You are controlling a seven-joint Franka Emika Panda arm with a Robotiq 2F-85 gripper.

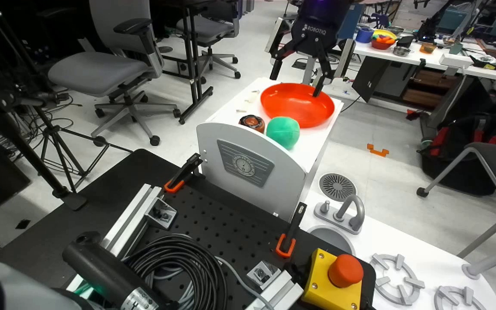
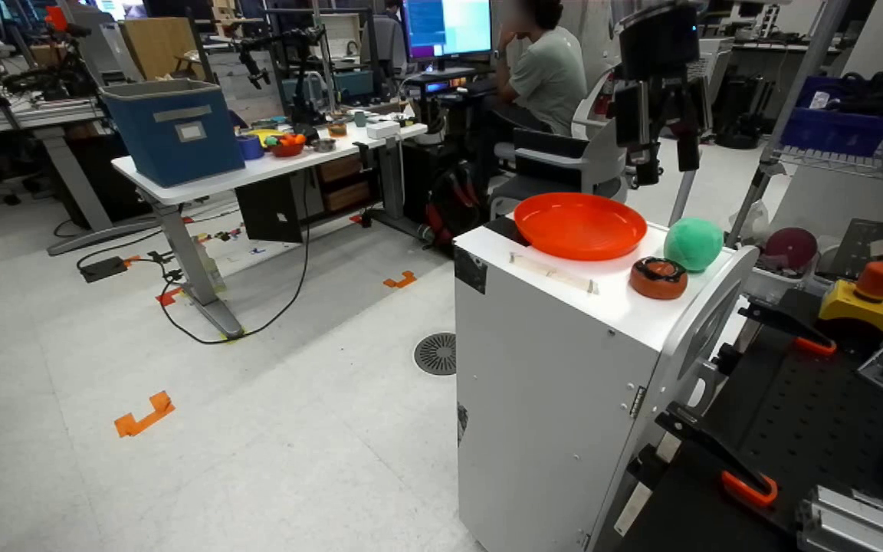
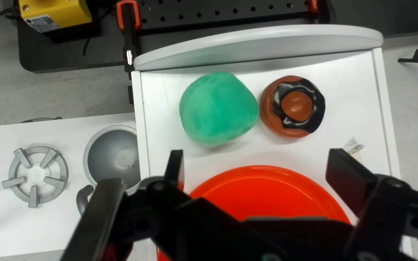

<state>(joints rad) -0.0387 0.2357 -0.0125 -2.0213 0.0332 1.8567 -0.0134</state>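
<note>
My gripper point(image 3: 258, 168) stands wide open above the white cabinet top, with nothing between its fingers. In an exterior view the gripper point(image 1: 296, 82) hangs over the far part of a shallow red plate point(image 1: 297, 105); an exterior view also shows the gripper point(image 2: 667, 159) higher than the plate point(image 2: 579, 225). Its base covers much of the plate point(image 3: 267, 192) in the wrist view. A soft-looking green ball point(image 3: 218, 108) sits between the plate and the raised grey panel. Close beside it is a brown doughnut-like object point(image 3: 292, 107) with a black wavy ring; whether they touch I cannot tell.
The curved grey panel point(image 1: 248, 163) rises at the cabinet's edge beside a black perforated table point(image 1: 213, 215). Orange-tipped clamps point(image 1: 286, 241) and a yellow box with a red button point(image 1: 336, 280) are there. A toy sink tap point(image 1: 351, 213) stands alongside; a person point(image 2: 549, 69) sits in the background.
</note>
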